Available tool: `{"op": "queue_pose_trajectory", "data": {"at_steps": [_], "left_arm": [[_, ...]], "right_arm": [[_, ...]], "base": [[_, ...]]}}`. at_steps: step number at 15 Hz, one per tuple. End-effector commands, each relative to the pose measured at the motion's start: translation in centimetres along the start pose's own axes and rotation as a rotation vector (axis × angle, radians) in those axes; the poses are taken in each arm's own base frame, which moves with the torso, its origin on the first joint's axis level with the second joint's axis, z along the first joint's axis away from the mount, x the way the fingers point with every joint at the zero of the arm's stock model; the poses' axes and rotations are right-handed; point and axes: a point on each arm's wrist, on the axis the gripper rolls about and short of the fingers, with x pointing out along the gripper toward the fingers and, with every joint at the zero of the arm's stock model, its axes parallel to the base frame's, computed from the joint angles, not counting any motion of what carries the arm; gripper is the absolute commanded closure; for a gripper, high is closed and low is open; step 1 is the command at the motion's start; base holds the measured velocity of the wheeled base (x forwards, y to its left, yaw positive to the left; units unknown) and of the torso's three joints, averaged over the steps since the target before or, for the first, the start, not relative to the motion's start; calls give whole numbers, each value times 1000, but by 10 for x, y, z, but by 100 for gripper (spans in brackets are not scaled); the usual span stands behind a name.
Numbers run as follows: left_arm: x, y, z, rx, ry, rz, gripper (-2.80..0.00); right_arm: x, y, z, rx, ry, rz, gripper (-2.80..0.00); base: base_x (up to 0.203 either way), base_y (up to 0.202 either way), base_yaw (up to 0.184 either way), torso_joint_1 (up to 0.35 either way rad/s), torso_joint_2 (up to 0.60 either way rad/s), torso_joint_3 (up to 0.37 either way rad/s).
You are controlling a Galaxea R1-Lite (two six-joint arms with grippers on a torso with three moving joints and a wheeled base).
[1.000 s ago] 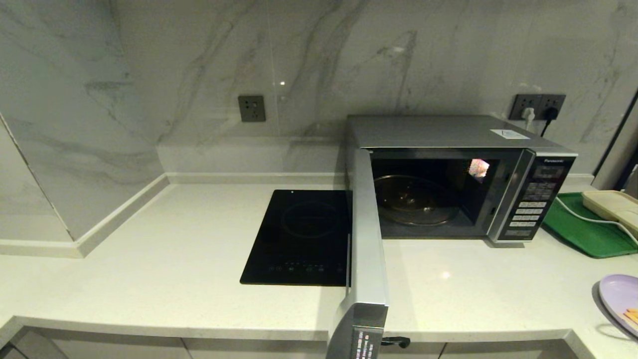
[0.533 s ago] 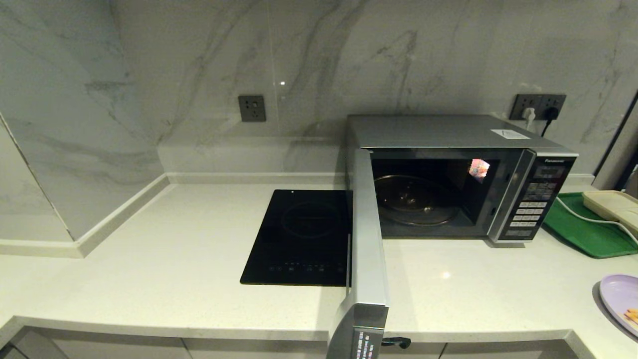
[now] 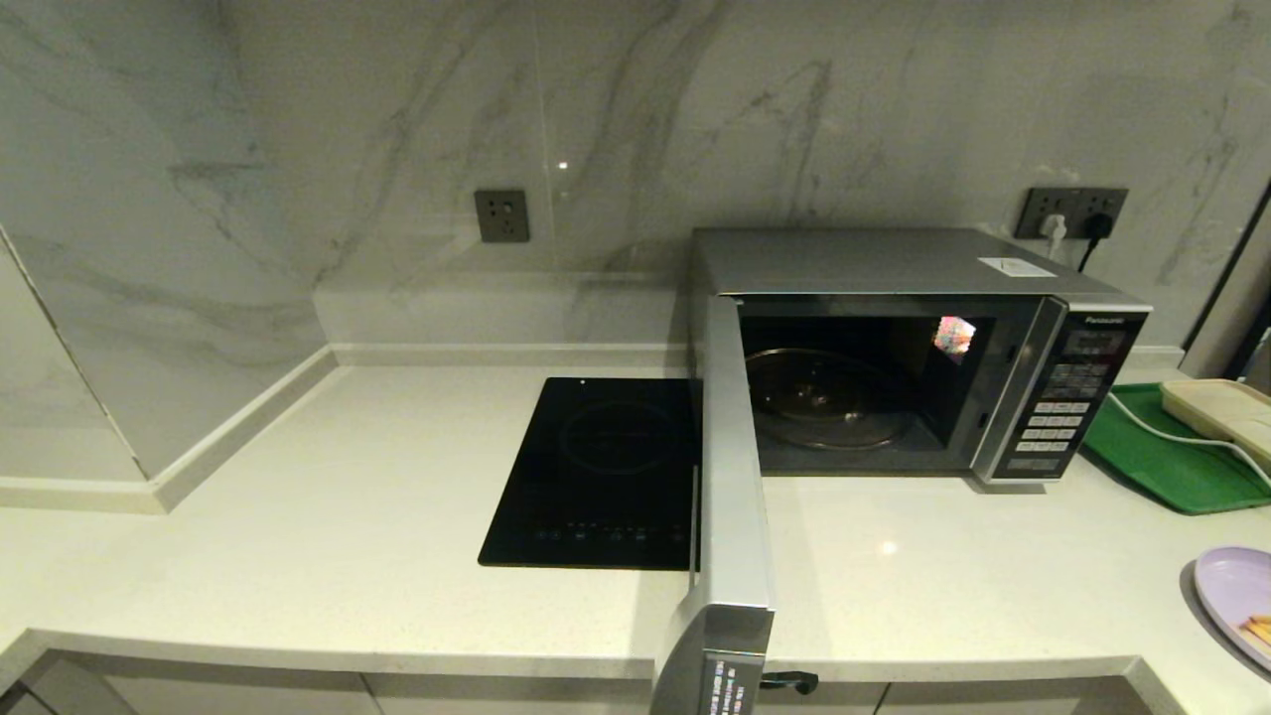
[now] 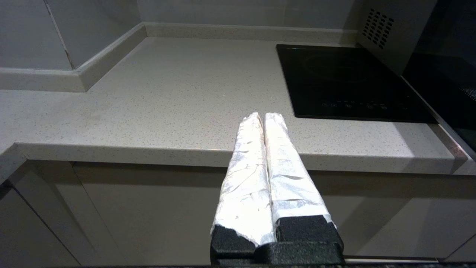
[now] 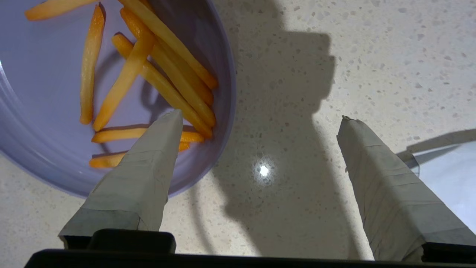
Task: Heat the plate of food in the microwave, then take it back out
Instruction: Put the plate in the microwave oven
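The lavender plate of food [image 3: 1231, 586] lies on the counter at the far right, cut off by the head view's edge. In the right wrist view the plate [image 5: 44, 93] holds several orange-yellow fries [image 5: 163, 74]. My right gripper [image 5: 260, 117] hovers open above it, one finger [image 5: 148, 167] over the plate's rim and the other over bare counter. The silver microwave [image 3: 894, 263] stands at the back right. Its door [image 3: 735, 477] is swung wide open toward me, and the glass turntable [image 3: 829, 397] inside is bare. My left gripper [image 4: 264, 115] is shut and empty, held above counter height before the counter's front edge.
A flat black cooktop [image 3: 596, 467] lies left of the open door. A green tray [image 3: 1152, 457] with a cream box [image 3: 1221, 407] sits right of the microwave. The button panel [image 3: 1062, 407] is on the microwave's right side. Neither arm shows in the head view.
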Motion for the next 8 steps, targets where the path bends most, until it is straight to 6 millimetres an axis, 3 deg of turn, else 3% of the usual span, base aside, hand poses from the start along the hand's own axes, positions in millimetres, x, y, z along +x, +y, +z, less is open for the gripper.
{"op": "queue_pose_trajectory", "data": {"at_steps": [1, 8], "left_arm": [[0, 0, 0, -1, -1, 1, 0], [0, 0, 0, -1, -1, 1, 0]], "right_arm": [[13, 1, 0, 1, 25, -14, -280], [23, -3, -7, 0, 65, -32, -280]], "base": [[0, 0, 0, 0, 0, 0], [0, 0, 0, 0, 0, 0]]}}
